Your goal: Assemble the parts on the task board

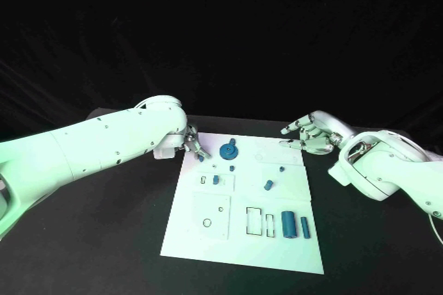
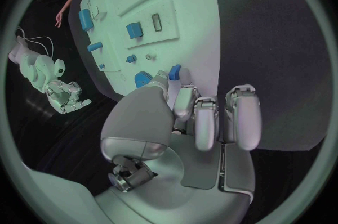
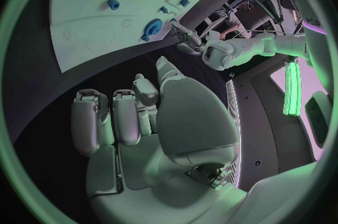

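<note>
The white task board [image 1: 242, 244] lies in the middle of the black table. At its far left edge my left hand [image 1: 192, 145] hovers over a small blue part [image 1: 200, 157], not yet gripping it; the left wrist view shows that part [image 2: 174, 72] just beyond the fingertips. Just right of it a blue gear [image 1: 228, 153] sits on the board. My right hand [image 1: 309, 135] hovers over the far right corner, fingers loosely bent and apart, holding nothing. A blue cylinder [image 1: 290, 224] and a thin blue bar [image 1: 305, 228] lie near the front right.
Small blue parts [image 1: 216, 178] [image 1: 269, 185] [image 1: 280, 167] stand around mid-board. Outlined slots [image 1: 253, 221] and a square recess [image 1: 211, 213] mark the near half. Black table [image 1: 111, 244] runs on both sides of the board.
</note>
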Robot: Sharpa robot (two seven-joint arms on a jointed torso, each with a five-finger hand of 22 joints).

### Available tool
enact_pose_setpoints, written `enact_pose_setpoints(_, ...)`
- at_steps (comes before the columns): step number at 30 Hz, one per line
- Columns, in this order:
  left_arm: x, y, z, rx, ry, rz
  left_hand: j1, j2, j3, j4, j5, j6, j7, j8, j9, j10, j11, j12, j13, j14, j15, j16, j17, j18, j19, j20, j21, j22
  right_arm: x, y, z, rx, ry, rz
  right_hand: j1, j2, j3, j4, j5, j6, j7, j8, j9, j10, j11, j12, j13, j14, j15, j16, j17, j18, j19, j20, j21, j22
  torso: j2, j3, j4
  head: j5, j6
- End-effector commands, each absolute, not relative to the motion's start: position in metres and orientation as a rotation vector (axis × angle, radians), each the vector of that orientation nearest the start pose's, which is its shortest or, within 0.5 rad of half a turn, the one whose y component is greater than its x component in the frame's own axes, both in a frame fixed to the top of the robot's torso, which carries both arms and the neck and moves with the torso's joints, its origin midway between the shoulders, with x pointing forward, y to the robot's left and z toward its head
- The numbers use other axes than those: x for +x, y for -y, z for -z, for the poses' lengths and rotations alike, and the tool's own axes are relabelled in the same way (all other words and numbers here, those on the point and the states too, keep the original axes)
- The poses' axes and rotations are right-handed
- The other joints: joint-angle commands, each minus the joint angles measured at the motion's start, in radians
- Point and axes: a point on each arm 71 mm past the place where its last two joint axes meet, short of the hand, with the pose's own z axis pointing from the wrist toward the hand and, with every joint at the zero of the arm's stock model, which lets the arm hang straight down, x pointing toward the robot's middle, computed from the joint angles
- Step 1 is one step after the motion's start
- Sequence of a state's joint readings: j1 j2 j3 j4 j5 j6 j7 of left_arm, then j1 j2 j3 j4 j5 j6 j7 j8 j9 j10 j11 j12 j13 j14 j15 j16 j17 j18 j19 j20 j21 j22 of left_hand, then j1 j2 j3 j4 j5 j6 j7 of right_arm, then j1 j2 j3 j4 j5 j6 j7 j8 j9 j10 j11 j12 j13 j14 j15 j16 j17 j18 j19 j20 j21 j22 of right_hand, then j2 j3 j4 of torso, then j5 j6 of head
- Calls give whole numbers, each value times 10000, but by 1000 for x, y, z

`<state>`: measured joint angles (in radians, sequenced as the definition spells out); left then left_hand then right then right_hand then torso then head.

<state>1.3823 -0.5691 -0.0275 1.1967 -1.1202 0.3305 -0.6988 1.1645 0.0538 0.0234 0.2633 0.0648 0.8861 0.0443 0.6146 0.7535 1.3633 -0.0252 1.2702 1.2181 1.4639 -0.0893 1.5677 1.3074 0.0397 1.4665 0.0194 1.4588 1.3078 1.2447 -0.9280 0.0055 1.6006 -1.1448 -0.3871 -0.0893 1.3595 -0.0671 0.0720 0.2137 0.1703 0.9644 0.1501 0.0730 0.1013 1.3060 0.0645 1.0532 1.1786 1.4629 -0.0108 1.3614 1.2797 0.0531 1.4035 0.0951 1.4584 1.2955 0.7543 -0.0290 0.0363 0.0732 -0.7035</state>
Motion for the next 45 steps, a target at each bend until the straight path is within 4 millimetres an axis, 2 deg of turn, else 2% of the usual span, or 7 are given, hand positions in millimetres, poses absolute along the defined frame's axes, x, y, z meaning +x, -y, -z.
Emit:
enact_pose_setpoints(1, 558, -184, 153, -1517, -23039, 643, 92, -24, 3, -27, -11, 67, 1, -41, -12, 65, -7, 40, 9, 1069, 31, 31, 2634, -47, 511, 28, 24, 1160, 486, 224, 140, 1605, -16115, -7959, -24, 84, -62, 20, 68, 53, -17, 28, 9, 10, -45, -40, -10, 458, -43, -68, -5, 78, -44, -2, -45, -6, -2, 0, -1, 6, 4)
enact_pose_setpoints(19, 558, -184, 153, -1535, -23053, 658, 50, -83, -77, 27, -20, 91, 5, -25, -16, 69, -1, 43, 7, 1069, 36, 31, 2634, -47, 510, 31, 19, 1159, 485, 223, 141, 1606, -16133, -7962, -24, 84, -62, 20, 68, 53, -17, 28, 9, 10, -45, -40, -10, 458, -43, -68, -5, 78, -44, -2, -45, -6, 0, 2, -1, 1, -7)
enact_pose_setpoints(25, 558, -184, 153, -1572, -23043, 669, 761, 320, 470, -327, 14, 25, -57, -57, -49, 62, -58, 36, -1, 1069, -8, 31, 2634, -40, 504, 0, -3, 1142, 486, 223, 141, 1608, -16139, -7964, -2, 102, -69, 15, 69, 61, -19, 28, 12, 29, -48, -6, 12, 462, -46, -62, 8, 75, -35, -4, -42, 6, -3, 0, 3, 5, -8)
enact_pose_setpoints(32, 558, -182, 153, -1632, -23083, 936, 1533, 415, 1468, -851, 48, -155, -85, -185, -136, 5, -93, -21, -40, 1069, -50, 31, 2634, -33, 495, -48, -33, 1120, 486, 222, 141, 1601, -16149, -7973, -2, 102, -69, 15, 69, 61, -19, 28, 12, 29, -48, -6, 12, 462, -46, -62, 8, 75, -35, -4, -42, 6, -6, 2, -2, 7, -32)
enact_pose_setpoints(36, 559, -183, 153, -1846, -22996, 1165, 1779, 242, 2565, -1152, 55, -268, -2, -257, -188, -52, -52, -91, -91, 1069, -20, 31, 2634, -28, 487, -51, -58, 1103, 486, 222, 141, 1601, -16150, -7971, -2, 102, -69, 15, 69, 61, -19, 28, 12, 29, -48, -6, 12, 462, -46, -62, 7, 75, -35, -4, -42, 6, -10, 1, -3, 16, -27)
enact_pose_setpoints(40, 560, -185, 153, -2113, -22834, 1407, 1237, -421, 4397, -1293, 16, -305, 115, -161, -142, -34, -8, -115, -125, 1069, 67, 31, 2634, -26, 486, 22, -78, 1105, 486, 222, 141, 1590, -16144, -7986, 5, 108, -71, 14, 70, 65, -20, 28, 14, 32, -49, -5, 12, 462, -47, -66, 4, 76, -37, -5, -44, 3, -14, 8, -1, 32, -16)
enact_pose_setpoints(45, 558, -188, 152, -2401, -22715, 1789, 794, -769, 5448, -1494, 20, -326, 52, 8, -33, 3, 1, -97, -122, 1069, 60, 31, 2634, -24, 488, 30, -87, 1114, 486, 222, 141, 1587, -16147, -7988, 5, 108, -71, 14, 70, 65, -20, 28, 14, 32, -49, -5, 12, 462, -47, -66, 4, 76, -37, -5, -44, 3, -8, 4, 0, 27, 12)
